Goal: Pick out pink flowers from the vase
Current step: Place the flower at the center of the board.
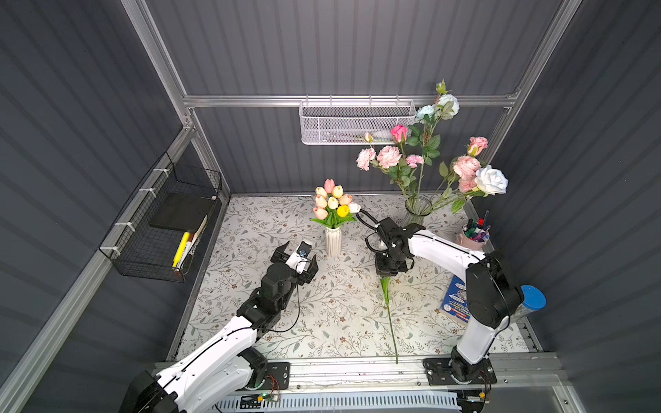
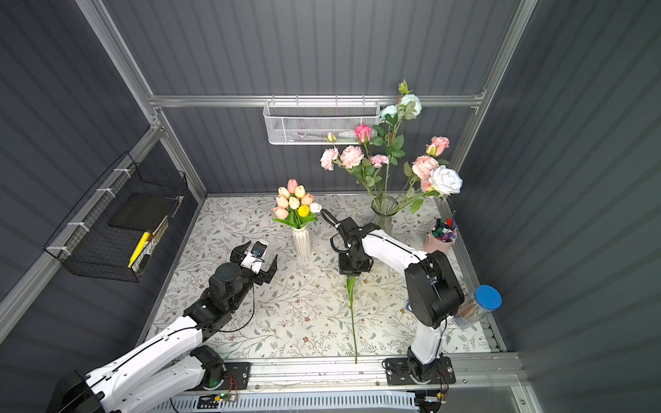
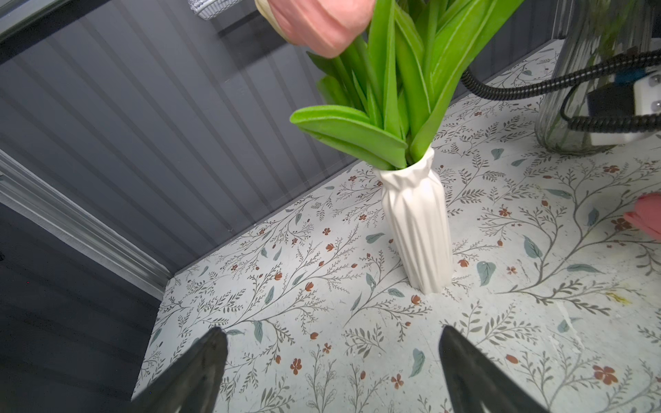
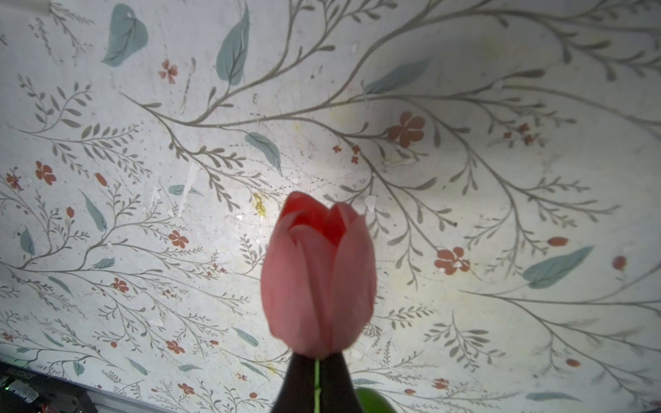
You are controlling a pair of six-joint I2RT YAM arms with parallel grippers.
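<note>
While the right gripper (image 4: pixel 316 359) is clamped on the stem of one pink tulip (image 4: pixel 318 279) just below the bloom, the bloom points out from the fingers toward the back wall. The top views hide it under the gripper body.

**Clock convention:** read in a top view, 12 o'clock is the back wall.

**Held item**
- The stem (image 1: pixel 390 314) has its long axis running from 12 to 6 o'clock.
- Its free end lies at 6 o'clock, near the front rail.
- Whether that end rests on the table cannot be told.

**Left gripper**
- The left gripper (image 1: pixel 299 252) stands wide and holds nothing.
- It hovers just beside the white vase (image 1: pixel 333 241).

**Task items in place**
- Pink tulips (image 1: pixel 321 213) stand upright in the white vase among cream, yellow and white ones.
- This bunch lies at about 1 o'clock from the left gripper and at about 11 o'clock from the right gripper.
- The left arm is the nearer of the two.
- Pink carnation-like sprays (image 1: pixel 389 156) stand in the glass vase (image 1: pixel 416 211), at about 12 o'clock from the right gripper (which vase the task means is not settled by the views).

**Judgement**
- The step in hand appears to be laying the held tulip down.
- The stem already lies along the 12-to-6 line, so release should need only a lowering.
- The free left gripper is better placed for the next stem, approaching toward 1 o'clock.
</note>
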